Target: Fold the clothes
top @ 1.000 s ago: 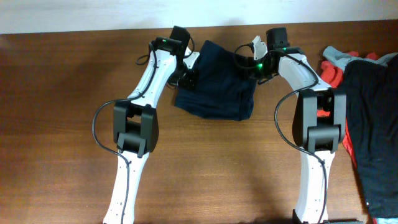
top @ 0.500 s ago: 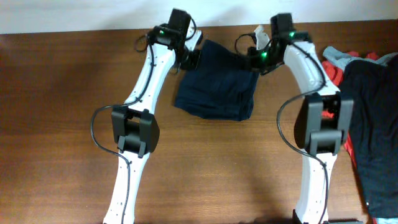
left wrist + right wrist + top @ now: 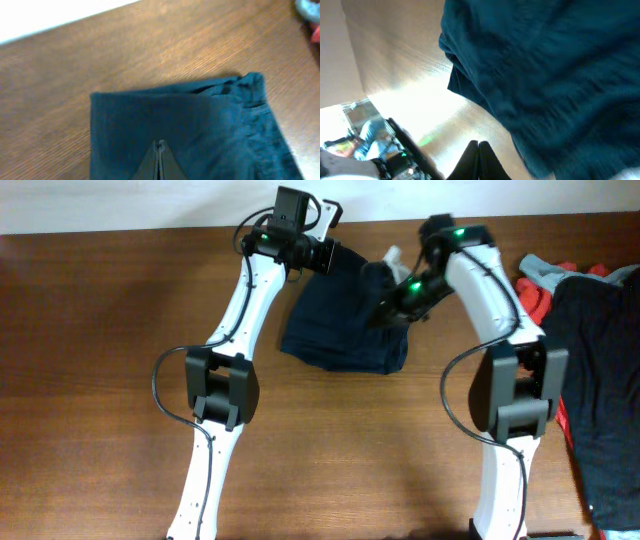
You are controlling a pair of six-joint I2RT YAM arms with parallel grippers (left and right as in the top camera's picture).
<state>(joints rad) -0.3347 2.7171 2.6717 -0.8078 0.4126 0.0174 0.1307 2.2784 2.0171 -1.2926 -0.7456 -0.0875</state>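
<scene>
A brown wooden table (image 3: 100, 380) bears navy shorts (image 3: 340, 335) near its far edge and a garment heap (image 3: 600, 360) at right.

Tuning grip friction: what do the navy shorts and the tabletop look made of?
Navy shorts: likely matte woven cotton-type cloth; it shows soft creases, a folded hem and no shine. Tabletop: brown wood or wood-look laminate, with streaky grain and a faint sheen; which of the two cannot be told.
</scene>
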